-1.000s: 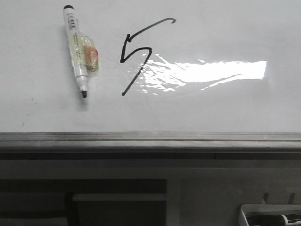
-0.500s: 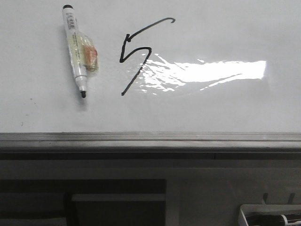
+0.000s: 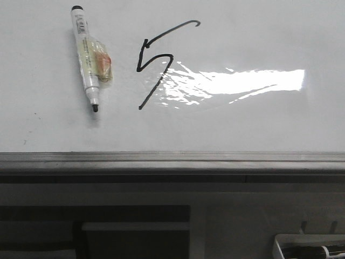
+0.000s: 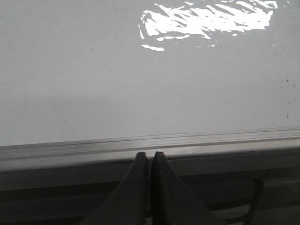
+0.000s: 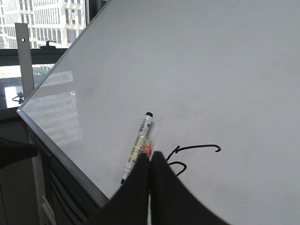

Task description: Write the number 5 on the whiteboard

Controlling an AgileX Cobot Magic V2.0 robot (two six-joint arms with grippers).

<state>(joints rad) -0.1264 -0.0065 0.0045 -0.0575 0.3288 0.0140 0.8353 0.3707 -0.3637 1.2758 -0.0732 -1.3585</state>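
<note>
White whiteboard (image 3: 259, 124): one number 5 (image 3: 156, 62), one marker (image 3: 89, 59) beside; both grippers (image 4: 150, 157) (image 5: 151, 157) closed, empty.

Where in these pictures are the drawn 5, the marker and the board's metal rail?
number 5 (image 3: 156, 63), front view: the middle bend of the stroke.
marker (image 3: 86, 56), front view: mid-barrel, beside the label.
metal rail (image 3: 172, 157), front view: the whiteboard's grey near edge.

A black angular number 5 (image 3: 156, 62) sits finished, seemingly, on the glossy whiteboard (image 3: 259, 124).
</note>
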